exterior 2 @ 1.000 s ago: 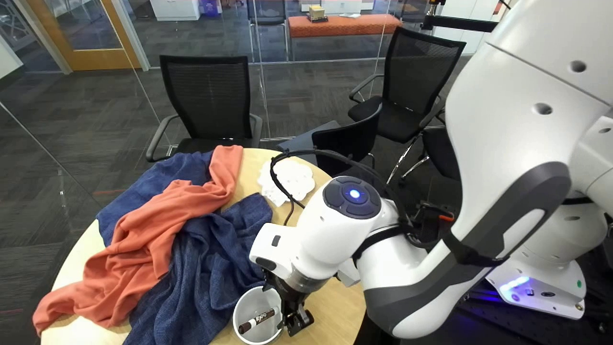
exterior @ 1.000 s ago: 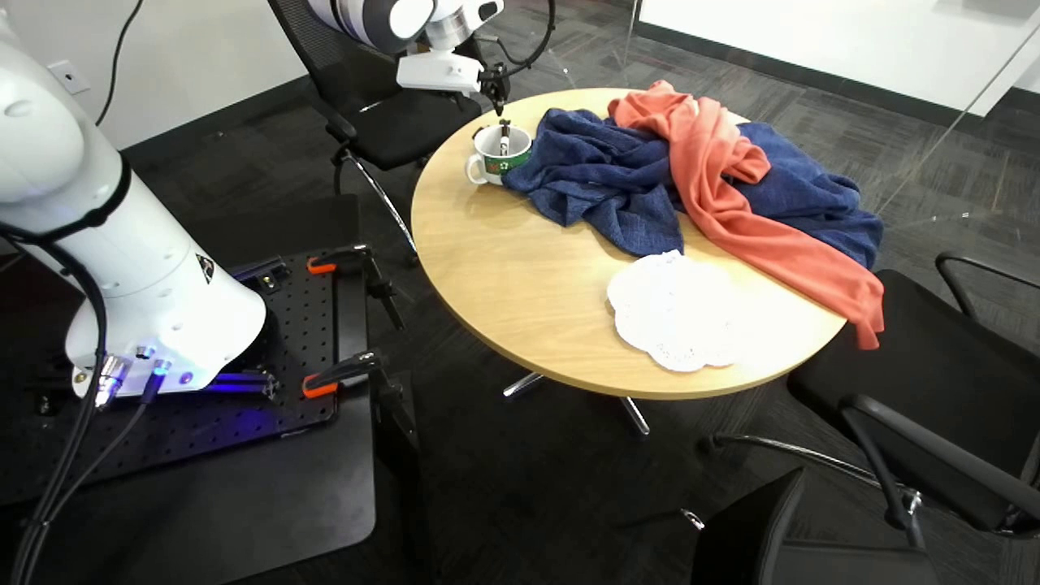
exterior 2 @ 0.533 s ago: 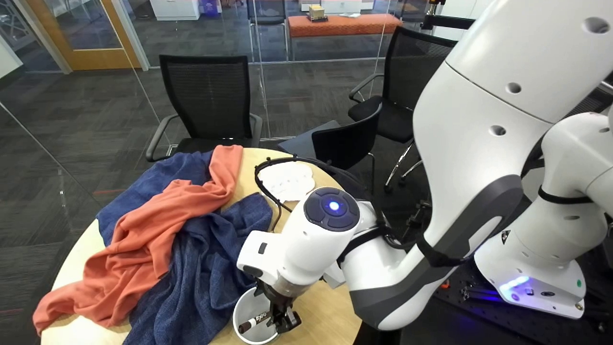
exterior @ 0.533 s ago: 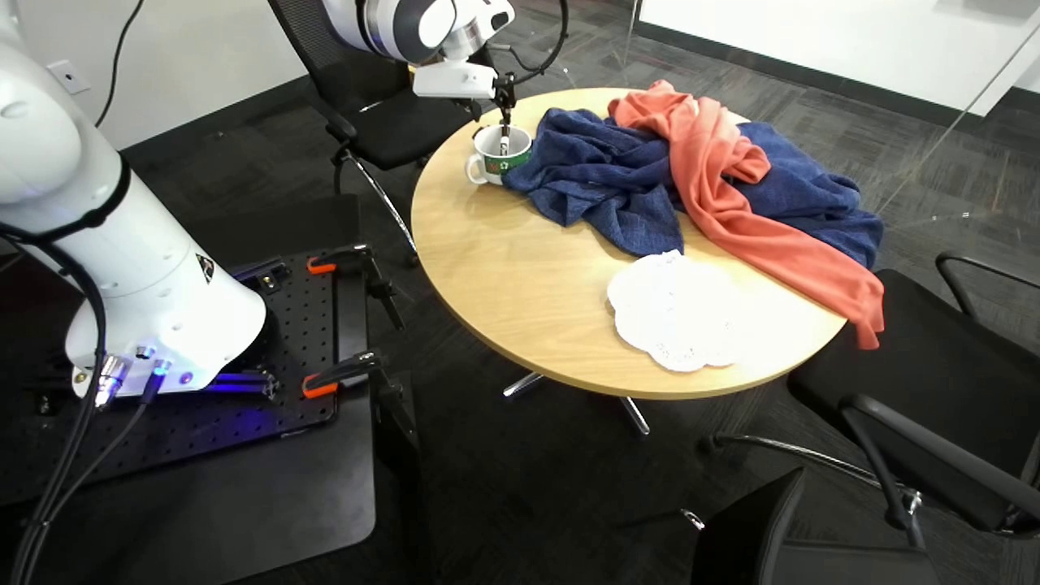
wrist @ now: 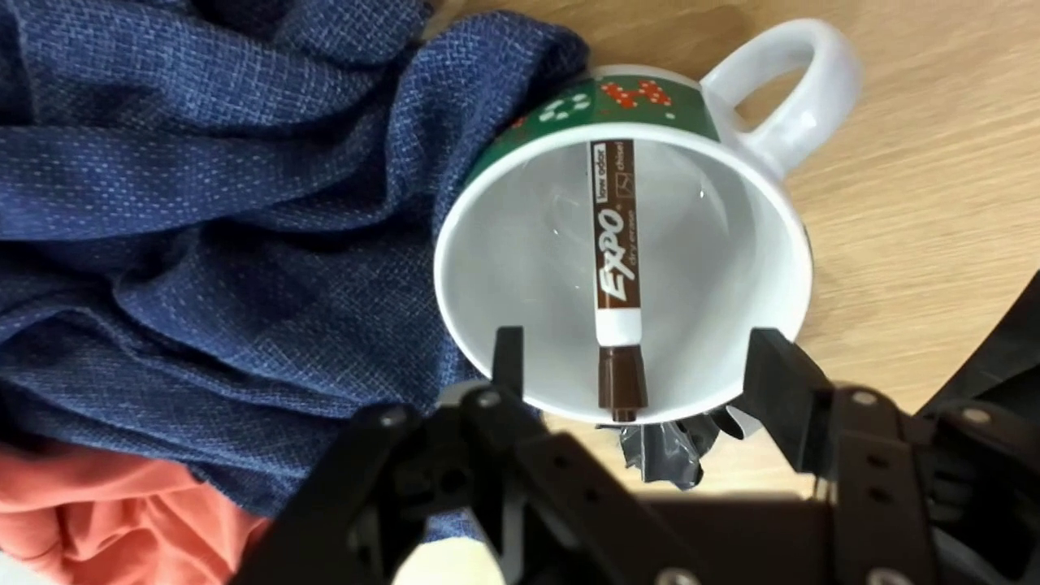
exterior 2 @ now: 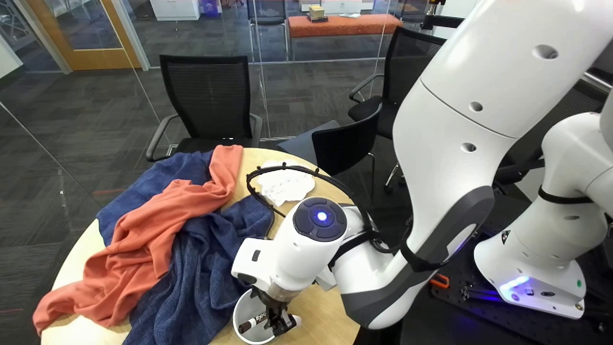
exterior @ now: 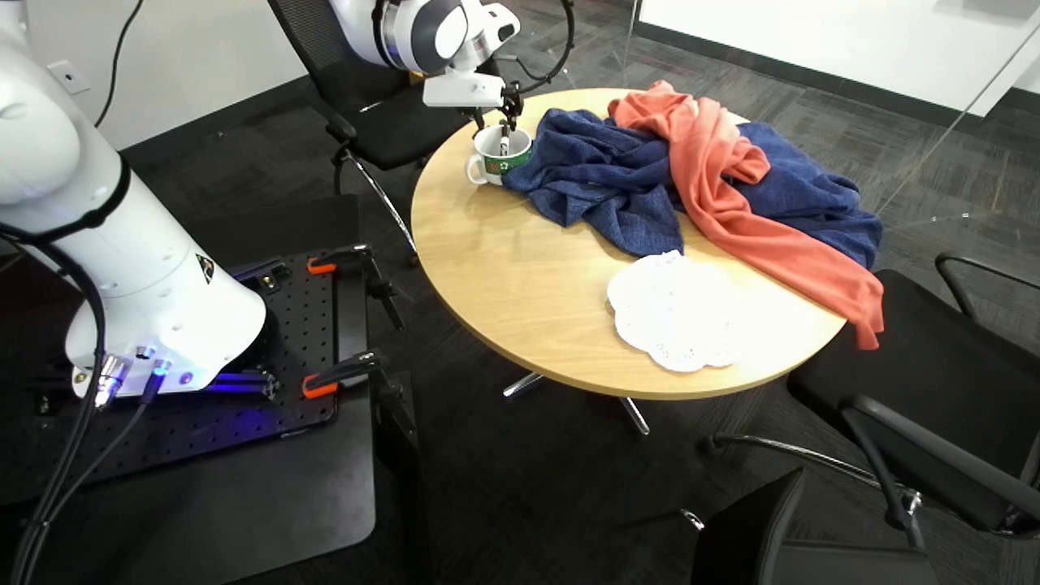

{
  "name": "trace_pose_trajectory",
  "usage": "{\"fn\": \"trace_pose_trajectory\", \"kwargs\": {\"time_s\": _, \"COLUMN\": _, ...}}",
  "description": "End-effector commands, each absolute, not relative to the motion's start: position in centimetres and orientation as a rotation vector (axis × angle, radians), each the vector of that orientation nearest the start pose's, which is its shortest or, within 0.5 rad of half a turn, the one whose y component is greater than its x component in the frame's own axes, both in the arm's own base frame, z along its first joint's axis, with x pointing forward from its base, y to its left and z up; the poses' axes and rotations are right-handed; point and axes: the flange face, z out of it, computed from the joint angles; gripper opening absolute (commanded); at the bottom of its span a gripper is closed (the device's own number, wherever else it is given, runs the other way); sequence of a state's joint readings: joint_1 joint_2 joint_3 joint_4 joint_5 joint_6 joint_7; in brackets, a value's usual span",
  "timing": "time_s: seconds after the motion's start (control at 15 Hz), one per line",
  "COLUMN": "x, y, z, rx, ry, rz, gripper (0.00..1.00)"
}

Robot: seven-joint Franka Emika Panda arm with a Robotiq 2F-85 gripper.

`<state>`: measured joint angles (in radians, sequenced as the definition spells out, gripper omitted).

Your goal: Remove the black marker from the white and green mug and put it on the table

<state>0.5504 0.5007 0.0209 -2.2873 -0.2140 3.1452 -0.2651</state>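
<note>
Hand nearer marker and mug than before

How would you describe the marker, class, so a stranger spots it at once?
On the round wooden table, find the white and green mug beside the crumpled blue cloth. Inside it rests the marker: unlike mug and cloth, a slim dark stick with white EXPO lettering.

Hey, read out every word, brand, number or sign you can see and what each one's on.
"EXPO" on the marker in the mug.
"low odor" on the marker.
"dry erase" on the marker.
"chisel" on the marker.
Symbol beside "chisel": too small.
Sticker on the robot's base: too small to read.
</note>
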Motion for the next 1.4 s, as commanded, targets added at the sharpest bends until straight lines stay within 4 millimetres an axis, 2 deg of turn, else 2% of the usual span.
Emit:
{"fn": "trace_pose_trajectory", "kwargs": {"time_s": 0.0, "x": 46.5, "y": 31.6, "z": 15.9, "rx": -2.678, "ry": -1.531, "rz": -0.546, "gripper": 0.71}}
{"fn": "trace_pose_trajectory", "kwargs": {"time_s": 0.6, "x": 47.6, "y": 31.9, "z": 13.0, "rx": -2.682, "ry": -1.544, "rz": -0.505, "gripper": 0.7}}
{"fn": "trace_pose_trajectory", "kwargs": {"time_s": 1.13, "x": 48.1, "y": 32.5, "z": 11.4, "rx": -2.676, "ry": -1.548, "rz": -0.493, "gripper": 0.67}}
{"fn": "trace_pose_trajectory", "kwargs": {"time_s": 1.2, "x": 48.2, "y": 32.6, "z": 11.3, "rx": -2.676, "ry": -1.546, "rz": -0.492, "gripper": 0.51}}
{"fn": "trace_pose_trajectory", "kwargs": {"time_s": 1.27, "x": 48.2, "y": 32.7, "z": 11.1, "rx": -2.674, "ry": -1.548, "rz": -0.492, "gripper": 0.43}}
{"fn": "trace_pose_trajectory", "kwargs": {"time_s": 1.33, "x": 48.2, "y": 32.7, "z": 11.1, "rx": -2.674, "ry": -1.551, "rz": -0.493, "gripper": 0.42}}
